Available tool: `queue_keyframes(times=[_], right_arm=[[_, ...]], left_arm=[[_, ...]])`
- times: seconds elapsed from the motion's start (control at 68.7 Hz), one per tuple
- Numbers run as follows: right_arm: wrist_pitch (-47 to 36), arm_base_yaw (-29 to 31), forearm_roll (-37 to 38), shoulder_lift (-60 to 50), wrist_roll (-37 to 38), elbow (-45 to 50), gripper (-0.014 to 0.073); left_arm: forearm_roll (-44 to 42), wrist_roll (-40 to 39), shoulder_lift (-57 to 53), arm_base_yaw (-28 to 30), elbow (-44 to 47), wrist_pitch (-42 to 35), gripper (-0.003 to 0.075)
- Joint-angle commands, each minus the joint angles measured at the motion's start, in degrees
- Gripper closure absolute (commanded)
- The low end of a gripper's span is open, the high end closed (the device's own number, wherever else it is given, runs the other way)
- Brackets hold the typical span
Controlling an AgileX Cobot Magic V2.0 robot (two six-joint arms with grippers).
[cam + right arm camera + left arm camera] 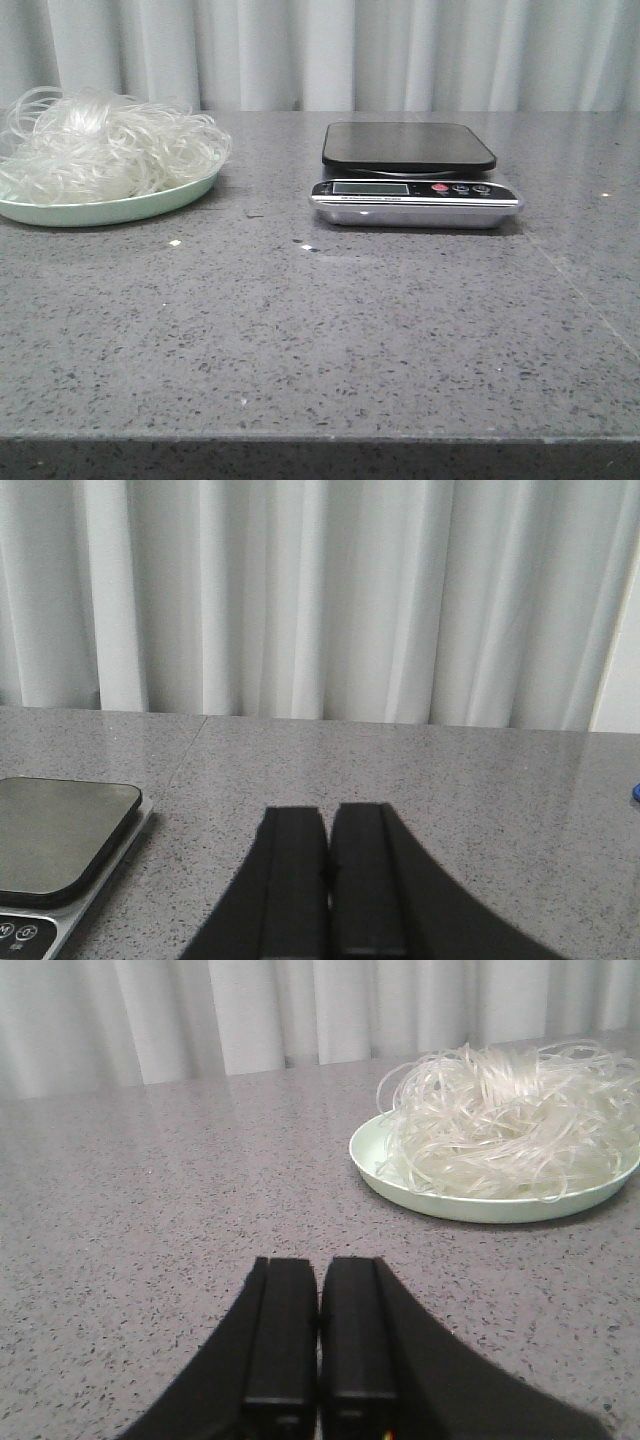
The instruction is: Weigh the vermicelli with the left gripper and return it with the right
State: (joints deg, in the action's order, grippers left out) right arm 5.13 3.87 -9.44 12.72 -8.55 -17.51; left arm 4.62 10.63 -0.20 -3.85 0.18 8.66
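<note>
On the grey speckled surface (330, 330), the fluffy mound of translucent white vermicelli (105, 145) is sitting on its pale green round plate (110, 210). I'm holding both claws closed and empty (left claw (318, 1360), right claw (330, 890)); I'm judging the first pickup is coming, needing my left claw opened toward the noodles, bound for the black-topped scale (410, 148).

Your left gripper (318, 1350) hovers low over the grey table (150, 1220), fingers pressed together, holding nothing. Your right gripper (328, 890) sits the same way above that table, fingers closed and empty.
</note>
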Motion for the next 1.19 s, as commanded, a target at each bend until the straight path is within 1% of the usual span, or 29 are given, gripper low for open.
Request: queue_keyframes(times=[0.0,0.451,0.568,0.771,0.961,1.077,1.135,1.179], right_arm=[[-4.82,0.32,0.6,0.56,-0.43,-1.58,0.0443],[-4.82,0.32,0.6,0.56,-0.43,-1.58,0.0443],[-3.65,-0.97,0.6,-0.5,-0.43,-0.71,0.0443],[-3.71,-1.35,0.6,-6.7,-0.38,5.09,0.0443],[-3.93,-1.35,0.6,-14.48,-0.27,13.86,0.0443],[-7.9,-1.43,0.6,-14.27,1.7,18.91,0.0443],[-5.13,-1.43,0.6,-14.27,2.7,18.6,0.0443],[-5.13,-1.43,0.6,-14.27,2.7,18.67,0.0443]], left_arm=[[0.16,-0.59,-1.17,0.15,0.39,-4.68,0.0584],[0.16,-0.59,-1.17,0.15,0.39,-4.68,0.0584],[0.16,-0.59,-1.17,0.15,0.39,-4.68,0.0584],[0.16,-0.59,-1.17,0.15,0.39,-4.68,0.0584],[0.16,-0.59,-1.17,0.15,0.39,-4.68,0.0584],[0.16,-0.59,-1.17,0.15,0.39,-4.68,0.0584],[0.16,-0.59,-1.17,0.15,0.39,-4.57,0.0584],[0.16,-0.59,-1.17,0.15,0.39,-4.57,0.0584]])
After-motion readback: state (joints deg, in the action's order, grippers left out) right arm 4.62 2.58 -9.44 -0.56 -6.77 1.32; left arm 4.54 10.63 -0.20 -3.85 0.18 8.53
